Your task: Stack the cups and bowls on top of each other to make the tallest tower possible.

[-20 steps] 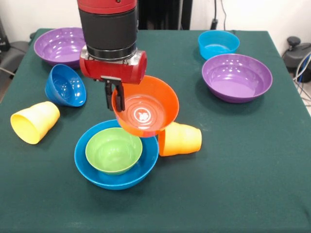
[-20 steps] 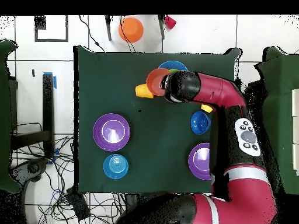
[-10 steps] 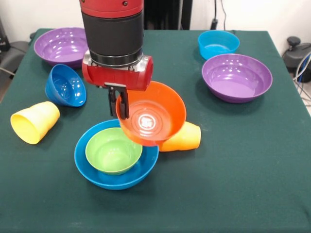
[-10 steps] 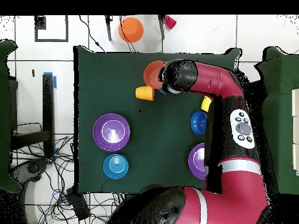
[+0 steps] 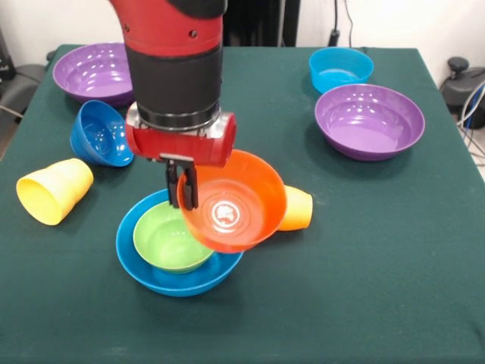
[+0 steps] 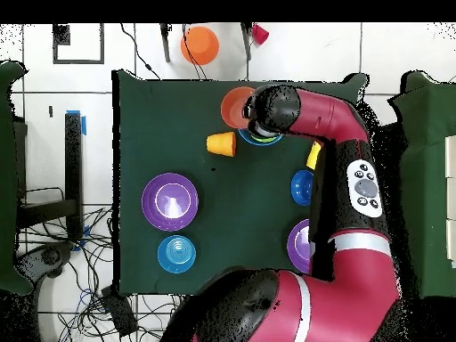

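At the green bowl's (image 5: 171, 240) twelve o'clock, the gripper (image 5: 183, 186) pinches the orange bowl's (image 5: 233, 202) rim, probably to stack it inside.

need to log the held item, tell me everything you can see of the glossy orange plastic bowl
The glossy orange plastic bowl is round and empty, with a pale glare spot on its floor. It hangs tilted, opening toward the camera, above the large blue bowl that holds the green bowl. The gripper pinches its rim.
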{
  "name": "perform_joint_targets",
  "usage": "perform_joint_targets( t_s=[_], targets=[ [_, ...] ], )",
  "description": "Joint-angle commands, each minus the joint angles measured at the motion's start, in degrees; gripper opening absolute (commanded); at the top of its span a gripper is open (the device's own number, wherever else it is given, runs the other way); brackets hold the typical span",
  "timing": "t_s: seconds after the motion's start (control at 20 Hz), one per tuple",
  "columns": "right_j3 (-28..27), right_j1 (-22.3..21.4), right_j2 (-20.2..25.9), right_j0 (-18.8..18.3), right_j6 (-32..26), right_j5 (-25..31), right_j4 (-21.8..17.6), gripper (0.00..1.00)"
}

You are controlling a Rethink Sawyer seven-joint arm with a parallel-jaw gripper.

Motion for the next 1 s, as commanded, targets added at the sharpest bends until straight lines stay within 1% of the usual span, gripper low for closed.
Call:
perform_joint_targets(
  t_s=[0.05,0.1,0.45,0.6,0.75,0.8,0.9,1.0],
  targets=[
    [-4.11,4.33,4.12,-1.02,-6.63,5.23,-1.45,0.0],
    [-5.47,5.07,4.5,-1.26,-7.37,5.99,-1.34,0.0],
    [-8.68,7.03,5.52,-2.53,-10.6,8.48,-1.35,0.0],
    [-8.23,7.13,6.11,-3.6,-12.71,9.44,-1.43,0.0],
    [-7.0,7.01,6.35,-4.4,-13.27,9.2,-1.7,0.0],
    [-6.83,6.98,6.02,-4.28,-13.0,9.58,-1.96,0.0],
    [-7.58,6.73,3.48,-2.97,-11.48,13.27,-3.26,0.0],
    [-6.26,5.64,1.79,-1.93,-10.49,13.02,-4.72,0.0]
  ],
)
